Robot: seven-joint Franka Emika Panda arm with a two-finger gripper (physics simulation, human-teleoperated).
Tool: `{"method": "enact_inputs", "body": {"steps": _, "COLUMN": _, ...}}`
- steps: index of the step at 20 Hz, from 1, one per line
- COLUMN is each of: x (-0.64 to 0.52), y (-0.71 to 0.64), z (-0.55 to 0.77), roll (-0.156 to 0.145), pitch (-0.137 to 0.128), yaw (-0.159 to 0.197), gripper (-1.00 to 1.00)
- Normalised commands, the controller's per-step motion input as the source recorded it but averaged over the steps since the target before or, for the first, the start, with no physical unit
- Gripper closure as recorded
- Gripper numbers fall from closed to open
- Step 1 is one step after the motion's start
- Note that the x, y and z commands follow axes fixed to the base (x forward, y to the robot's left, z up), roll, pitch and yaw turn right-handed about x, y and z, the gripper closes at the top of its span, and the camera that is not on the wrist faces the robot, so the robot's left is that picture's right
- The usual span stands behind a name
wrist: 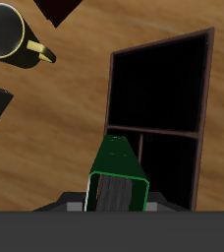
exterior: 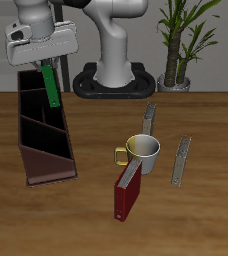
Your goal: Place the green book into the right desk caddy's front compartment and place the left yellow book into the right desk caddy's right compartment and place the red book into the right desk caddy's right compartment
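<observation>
Our gripper (exterior: pixel 48 62) pinches the green book (exterior: pixel 52 86), hanging upright over the desk caddy (exterior: pixel 41 130) near the desk's back edge. We should square it above the front compartment, then lower gently.

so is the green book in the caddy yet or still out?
Out. The green book hangs in the pincer above the right desk caddy; the wrist view shows its compartments dark, nothing visible inside.

a simulated study or office: wooden tabletop (exterior: pixel 206 215) with desk caddy (exterior: pixel 41 135), books, a mug (exterior: pixel 141 150), potted plant (exterior: pixel 181 40) behind the mug.
</observation>
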Motion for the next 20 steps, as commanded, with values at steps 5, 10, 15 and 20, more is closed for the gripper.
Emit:
{"method": "enact_inputs", "body": {"steps": 5, "x": -0.07, "y": 0.01, "z": -0.11, "roll": 0.025, "pitch": 0.007, "yaw": -0.006, "gripper": 1.00}}
{"method": "enact_inputs", "body": {"steps": 10, "x": 0.05, "y": -0.09, "z": -0.12, "roll": -0.003, "pitch": 0.022, "yaw": -0.021, "gripper": 1.00}}
{"method": "enact_inputs", "body": {"steps": 15, "x": 0.01, "y": -0.13, "z": -0.06, "roll": 0.013, "pitch": 0.008, "yaw": -0.011, "gripper": 1.00}}
{"method": "enact_inputs", "body": {"steps": 20, "x": 0.06, "y": -0.10, "z": 0.08, "roll": -0.006, "pitch": -0.015, "yaw": -0.017, "gripper": 1.00}}
